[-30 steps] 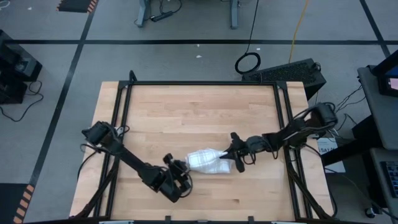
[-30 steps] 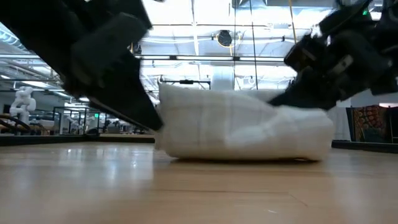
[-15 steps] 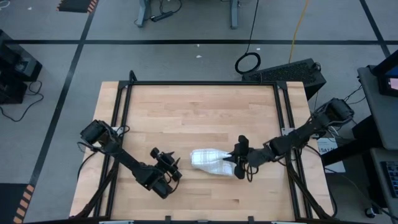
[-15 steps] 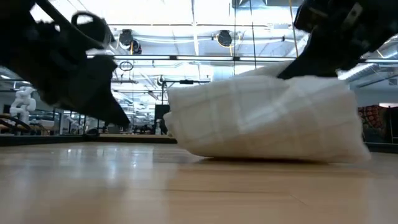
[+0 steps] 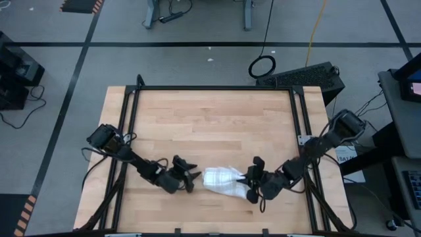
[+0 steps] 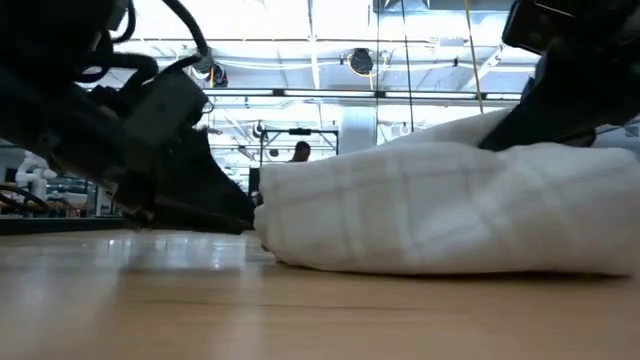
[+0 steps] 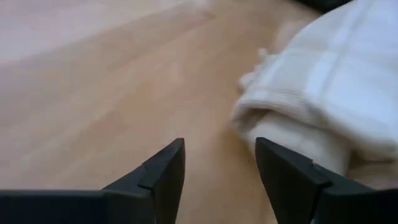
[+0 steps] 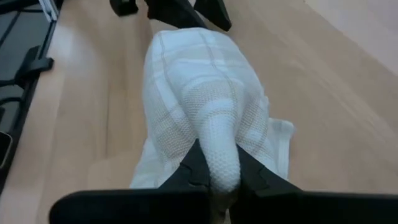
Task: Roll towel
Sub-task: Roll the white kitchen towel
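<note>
The towel (image 5: 222, 182), white with a faint grey grid, lies as a loose roll near the table's front edge; its underside rests on the wood (image 6: 420, 262). My right gripper (image 5: 248, 182) is at its right end and is shut on it. My left gripper (image 5: 193, 179) points at the roll's left end (image 7: 273, 118). Its fingers (image 7: 219, 148) are open and low over the table just short of that end, with only bare wood between them. In the low view it is the dark mass (image 6: 185, 185) beside the roll. My right gripper pinches a bunched ridge of cloth (image 8: 219, 149) at the towel's right end between its two fingers. It comes from the table's right, slanting down, along the roll. That end rises to the fingers (image 6: 480, 125) while the rest of the roll lies on the table.
Black frame rails (image 5: 128, 131) run along the table's left, right and far sides. Bare wood (image 5: 210, 125) stretches from the towel to the far edge. A loose corner of cloth (image 8: 283, 134) spreads flat beside the roll.
My right gripper has moved toward the table's near edge, still shut on the towel, and has drawn the roll with it, nearer the front and a little to the right. My left gripper has backed off from the near edge, turned and come in low at the roll's left end.
</note>
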Action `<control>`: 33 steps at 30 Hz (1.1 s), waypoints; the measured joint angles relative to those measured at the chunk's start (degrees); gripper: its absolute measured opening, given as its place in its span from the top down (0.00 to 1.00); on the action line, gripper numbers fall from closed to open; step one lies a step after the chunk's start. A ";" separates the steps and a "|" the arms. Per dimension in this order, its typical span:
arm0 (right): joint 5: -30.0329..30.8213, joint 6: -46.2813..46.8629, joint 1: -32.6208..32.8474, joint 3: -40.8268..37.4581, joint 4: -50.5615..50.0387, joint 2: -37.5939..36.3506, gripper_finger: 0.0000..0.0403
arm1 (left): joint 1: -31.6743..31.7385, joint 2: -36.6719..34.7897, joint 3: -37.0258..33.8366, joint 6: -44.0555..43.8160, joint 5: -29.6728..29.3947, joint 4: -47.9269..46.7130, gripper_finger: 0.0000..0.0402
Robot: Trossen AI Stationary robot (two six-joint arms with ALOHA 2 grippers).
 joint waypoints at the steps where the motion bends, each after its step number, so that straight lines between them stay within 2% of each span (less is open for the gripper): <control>1: 0.53 0.47 0.55 0.14 -0.01 0.29 0.98 | 0.01 0.00 -1.52 0.00 1.32 4.22 0.49; 6: 4.64 1.52 3.87 0.21 0.07 0.71 0.98 | -1.46 0.02 -7.71 -0.20 3.23 23.54 0.40; 9: 7.42 0.79 5.10 0.21 -0.19 0.71 0.98 | -2.59 0.02 -7.73 -0.20 3.38 27.72 0.32; 14: 10.16 -0.24 5.42 0.21 -0.43 0.71 0.98 | -3.02 0.92 -3.15 -1.78 3.43 25.42 0.16; 19: 10.58 -1.95 5.38 0.19 -0.42 0.71 0.97 | -2.60 1.74 0.61 -8.80 3.65 15.93 0.05; 21: 10.58 -2.08 5.35 0.19 -0.45 0.71 0.97 | -2.25 1.84 1.05 -10.53 3.62 13.14 0.03; 23: 10.58 -2.28 5.35 0.17 -0.55 0.71 0.96 | -1.82 1.84 1.13 -10.57 3.87 14.17 0.02; 33: 10.53 -3.16 5.35 0.17 -0.95 0.71 0.96 | 3.97 1.84 6.26 -3.30 16.79 14.76 0.05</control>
